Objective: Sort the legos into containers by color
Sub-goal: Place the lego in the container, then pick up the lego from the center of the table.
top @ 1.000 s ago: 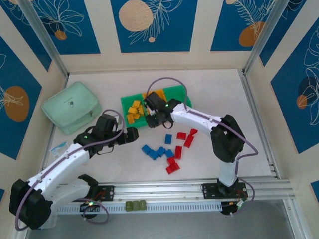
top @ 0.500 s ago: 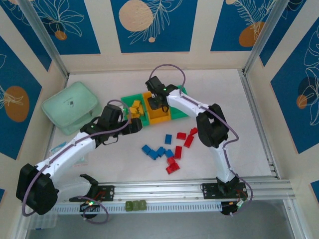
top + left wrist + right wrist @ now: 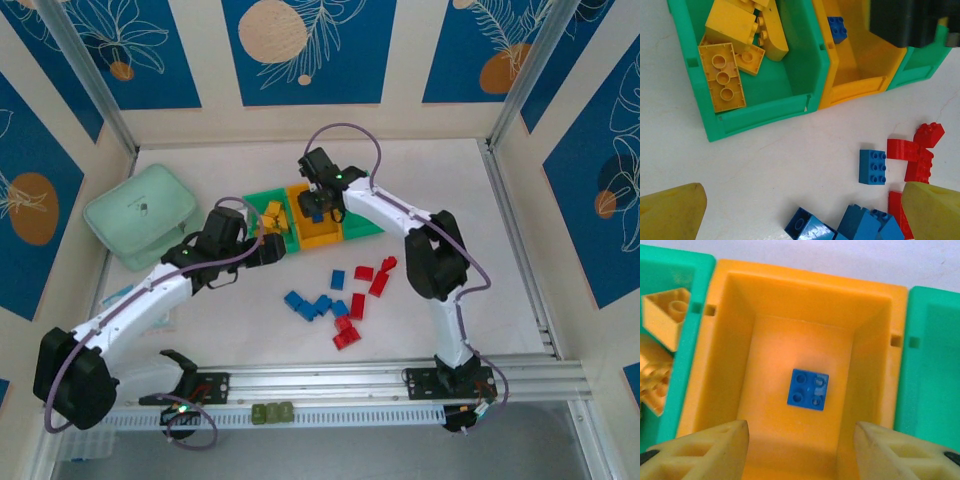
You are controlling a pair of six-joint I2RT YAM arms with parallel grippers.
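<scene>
Three containers stand in a row: a green bin [image 3: 256, 203] with several yellow legos [image 3: 722, 77], an orange bin [image 3: 322, 238] and a second green bin [image 3: 362, 218]. My right gripper [image 3: 800, 440] hangs open over the orange bin [image 3: 730, 340]. A small blue brick [image 3: 808, 389] lies loose on that bin's floor, below the jaws. My left gripper [image 3: 802, 215] is wide open above the table just in front of the bins, holding nothing. Blue legos [image 3: 312, 305] and red legos [image 3: 365, 285] lie scattered on the table nearer the arms.
A mint-green pouch [image 3: 143, 215] lies at the left of the table. A metal rail [image 3: 400, 380] runs along the near edge. Walls close the table at the back and both sides.
My right gripper has moved back over the orange bin and opened, and the blue brick now lies on the bin's floor. My left gripper came forward toward the bins, still open.
</scene>
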